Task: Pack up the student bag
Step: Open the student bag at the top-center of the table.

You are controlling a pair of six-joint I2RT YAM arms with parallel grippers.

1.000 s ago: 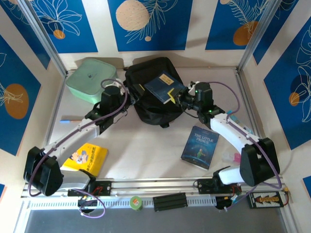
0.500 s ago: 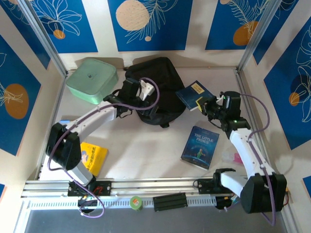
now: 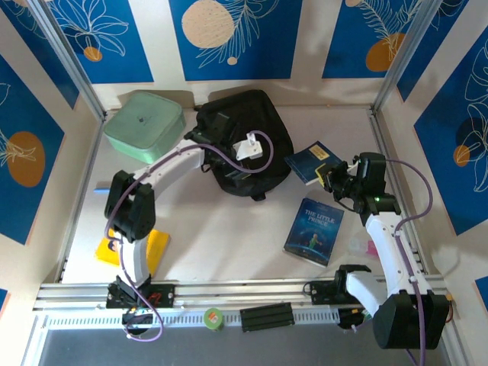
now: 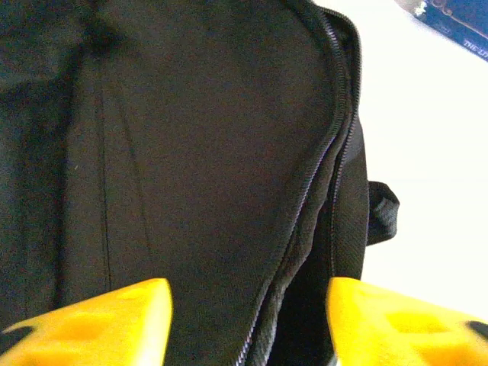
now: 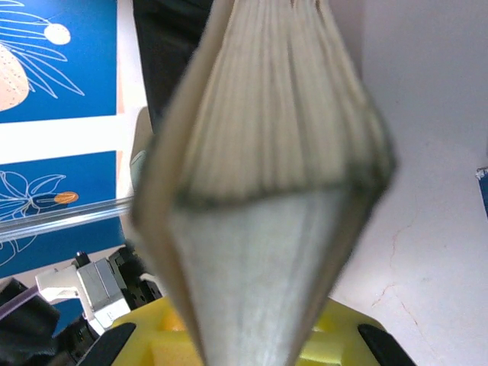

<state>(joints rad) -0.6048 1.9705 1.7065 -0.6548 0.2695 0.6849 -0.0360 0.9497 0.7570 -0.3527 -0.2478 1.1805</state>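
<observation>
The student bag [image 3: 255, 114], a black backpack, lies at the back middle of the table. My left gripper [image 3: 238, 166] hangs over its front half. In the left wrist view the bag [image 4: 198, 137] sits close below, and its zip edge [image 4: 305, 229] runs up between my yellow fingers [image 4: 114, 320]; the left gripper [image 4: 248, 305] stands open, apart from the fabric. My right gripper [image 3: 333, 177] is shut on a dark blue book [image 3: 313, 160], held above the table right of the bag. The book's fanned page edges [image 5: 267, 175] rise out of the right jaws.
A mint-green lidded box [image 3: 143, 126] stands at the back left. A blue "The Little Prince" book [image 3: 314, 230] lies front right. A yellow book [image 3: 156, 248] lies front left, partly under my left arm. A blue pen [image 3: 101, 191] rests near the left wall.
My left arm has swung right across the bag and its jaws have narrowed. My right arm has carried the dark blue book off the bag, rightward and toward me.
</observation>
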